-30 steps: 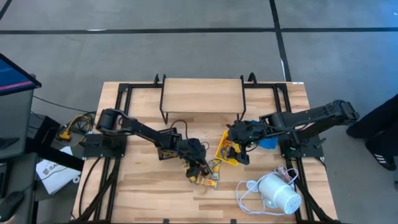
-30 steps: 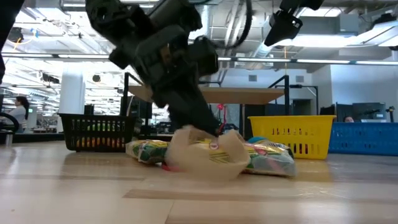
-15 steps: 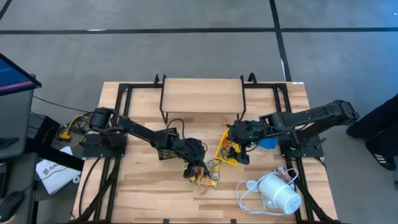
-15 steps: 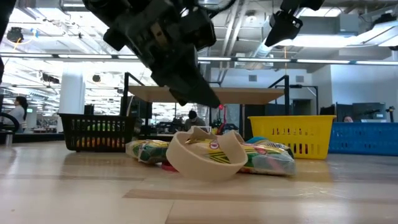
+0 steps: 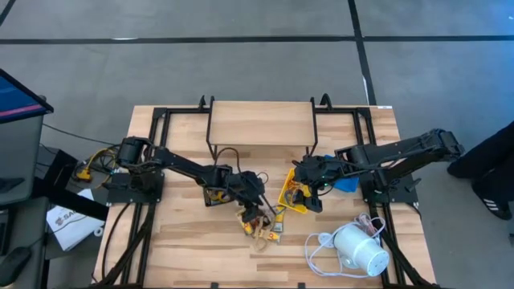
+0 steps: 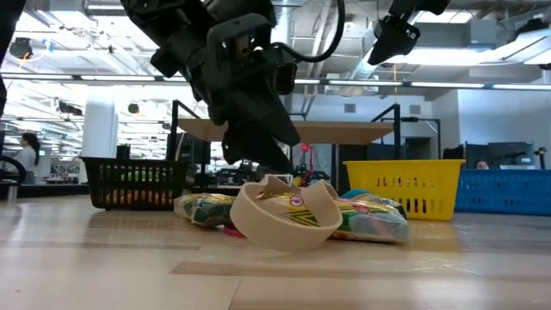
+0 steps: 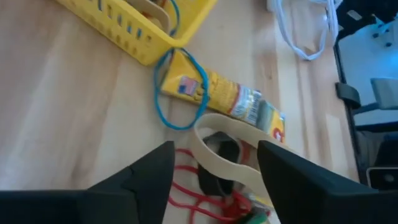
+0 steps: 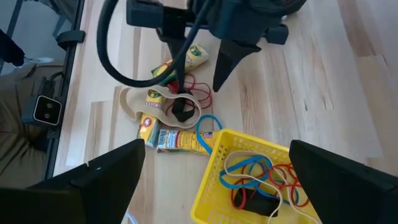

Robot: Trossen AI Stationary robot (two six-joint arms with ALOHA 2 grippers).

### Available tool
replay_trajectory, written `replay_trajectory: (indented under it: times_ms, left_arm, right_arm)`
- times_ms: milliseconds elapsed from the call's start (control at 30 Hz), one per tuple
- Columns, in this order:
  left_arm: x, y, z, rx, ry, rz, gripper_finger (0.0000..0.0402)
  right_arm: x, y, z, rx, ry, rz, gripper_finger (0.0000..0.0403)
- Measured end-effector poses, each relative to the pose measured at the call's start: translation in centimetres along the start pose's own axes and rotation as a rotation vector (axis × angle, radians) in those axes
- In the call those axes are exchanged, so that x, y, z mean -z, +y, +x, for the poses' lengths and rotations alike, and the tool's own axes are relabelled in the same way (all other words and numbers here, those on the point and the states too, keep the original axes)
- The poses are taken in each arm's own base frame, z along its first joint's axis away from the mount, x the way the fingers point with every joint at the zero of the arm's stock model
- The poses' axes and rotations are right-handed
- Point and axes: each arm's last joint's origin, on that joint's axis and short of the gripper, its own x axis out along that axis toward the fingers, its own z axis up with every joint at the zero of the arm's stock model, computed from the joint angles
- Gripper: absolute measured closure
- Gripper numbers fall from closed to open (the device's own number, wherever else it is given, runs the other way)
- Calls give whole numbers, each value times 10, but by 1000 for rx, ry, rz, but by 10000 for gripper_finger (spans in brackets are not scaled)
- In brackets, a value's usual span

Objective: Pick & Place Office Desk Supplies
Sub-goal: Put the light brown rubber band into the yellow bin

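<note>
L gripper [image 5: 255,210] hovers unclenched over the supply pile [image 5: 263,227] near desk front-centre, holding nothing; jaws spread to straddle a band, prob. the next pick. R gripper [image 5: 307,193] waits spread wide above yellow tray [image 5: 291,198], where bands are already dropped.

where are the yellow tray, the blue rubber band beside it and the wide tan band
yellow tray [image 8: 245,149]: right wrist view, its rim
blue rubber band [image 7: 163,115]: left wrist view, the loop's side
wide tan band [image 7: 214,158]: left wrist view, its curved strip

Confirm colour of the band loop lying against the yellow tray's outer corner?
Blue. The rubber-band loop beside the yellow tray shows best in the left wrist view.
</note>
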Motion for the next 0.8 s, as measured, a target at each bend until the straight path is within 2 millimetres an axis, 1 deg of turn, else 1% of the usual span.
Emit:
replay_trajectory:
  times_ms: [100, 167, 300, 467, 533, 600, 633, 667, 733, 767, 800]
  left_arm:
    - [2, 0, 2, 1, 10, -4, 170]
    - [5, 2, 5, -9, 29, -22, 175]
    - [8, 7, 16, -24, 64, -42, 190]
    - [2, 7, 31, -4, 70, -19, 202]
    - [1, 8, 38, 16, 91, -10, 213]
    - [2, 9, 45, 21, 141, -6, 239]
    - [1, 9, 47, 13, 159, 2, 261]
    - [0, 8, 46, 11, 179, 24, 289]
    - [0, 7, 46, 9, 205, 82, 360]
    - [-1, 5, 44, 8, 202, 104, 379]
    - [-3, 3, 40, -3, 190, 122, 386]
  right_arm:
    - [0, 0, 0, 0, 0, -1, 7]
    - [0, 0, 0, 0, 1, -1, 7]
    - [0, 0, 0, 1, 3, -1, 7]
    - [0, 0, 0, -2, -2, -1, 7]
    - [0, 0, 0, -4, 0, 0, 7]
    - [0, 0, 0, -4, 0, 0, 7]
    - [0, 0, 0, -3, 1, 0, 7]
    - [0, 0, 0, -3, 1, 0, 7]
    - [0, 0, 0, -3, 2, 0, 7]
    - [0, 0, 0, -2, 4, 1, 7]
    - [0, 0, 0, -2, 4, 1, 7]
